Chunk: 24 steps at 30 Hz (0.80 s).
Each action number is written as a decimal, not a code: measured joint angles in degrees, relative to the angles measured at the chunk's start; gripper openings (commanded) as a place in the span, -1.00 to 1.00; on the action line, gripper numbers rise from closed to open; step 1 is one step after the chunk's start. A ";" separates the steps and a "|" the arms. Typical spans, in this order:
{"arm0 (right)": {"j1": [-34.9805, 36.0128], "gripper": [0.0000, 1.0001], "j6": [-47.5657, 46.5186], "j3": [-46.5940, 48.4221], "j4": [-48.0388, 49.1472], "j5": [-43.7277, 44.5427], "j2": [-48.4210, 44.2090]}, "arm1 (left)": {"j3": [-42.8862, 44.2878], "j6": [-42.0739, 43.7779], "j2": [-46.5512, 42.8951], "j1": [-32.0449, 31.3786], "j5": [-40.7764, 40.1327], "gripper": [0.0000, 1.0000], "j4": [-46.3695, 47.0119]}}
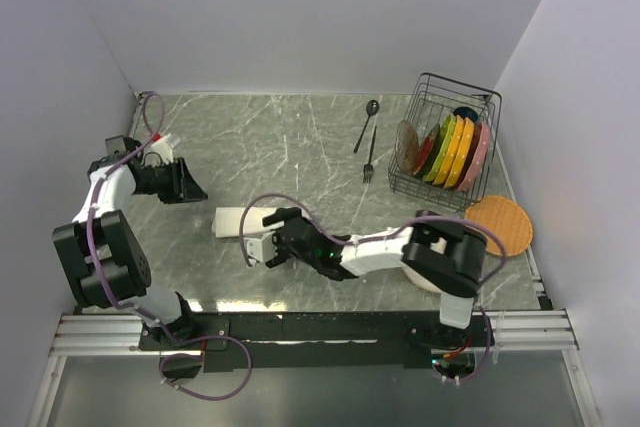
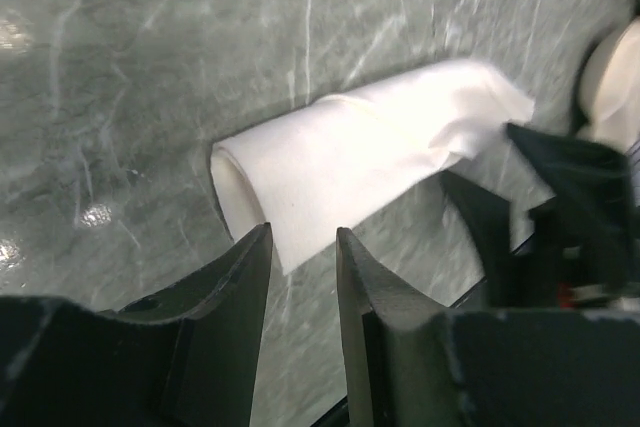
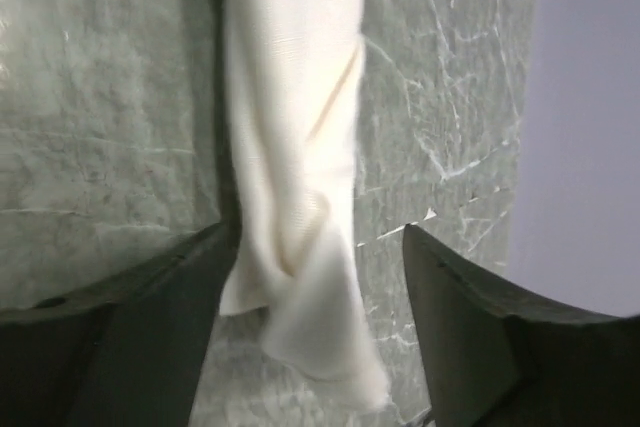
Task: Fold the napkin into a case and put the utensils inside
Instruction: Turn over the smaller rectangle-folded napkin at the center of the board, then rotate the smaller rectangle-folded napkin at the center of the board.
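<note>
The folded napkin (image 1: 230, 222) is laid on the bench (image 1: 300, 147). Its 3 o'clock end is straddled, ungripped, by the wide-open right pincer (image 3: 318, 247). The left pincer (image 2: 302, 242), narrowly parted and empty, is seen at 10 o'clock. Fork (image 1: 370, 157) and spoon (image 1: 366, 125) are laid at 1 o'clock, beside the plate rack (image 1: 455, 84).

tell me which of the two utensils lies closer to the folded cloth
The fork, the lower one in the top view; the spoon, with its round bowl, lies just beyond it, farther from the cloth.
</note>
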 measured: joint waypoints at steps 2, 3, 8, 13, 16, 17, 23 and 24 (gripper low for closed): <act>0.00 0.67 3.28 1.88 -5.46 -1.81 -3.45 | 0.26 2.69 -0.76 -1.64 -1.22 -0.24 -1.60; 0.00 0.67 4.46 2.69 -7.04 -2.56 -4.63 | 0.26 3.80 -1.27 -2.67 -1.84 -0.24 -2.47; -1.36 0.53 12.92 9.94 -21.22 -8.87 -9.44 | 0.07 6.38 -2.89 -7.56 -3.96 -0.28 -4.63; -9.38 0.21 22.47 16.85 -35.58 -17.57 -12.28 | -3.21 5.79 -3.41 -11.52 -5.18 -0.36 -4.09; -15.41 0.08 26.49 18.25 -40.76 -20.85 -13.27 | -5.73 4.74 -3.30 -13.99 -6.10 -0.43 -3.61; -16.94 0.02 27.52 18.60 -42.34 -21.35 -13.14 | -5.99 4.44 -3.13 -14.58 -6.36 -0.44 -3.48; -19.67 -0.13 33.11 23.52 -48.92 -26.56 -6.36 | -5.77 3.15 2.05 -16.17 -7.89 -0.46 -2.36; -19.85 -0.13 33.64 24.28 -49.37 -27.28 -5.09 | -5.57 2.91 2.99 -16.17 -8.35 -0.46 -2.36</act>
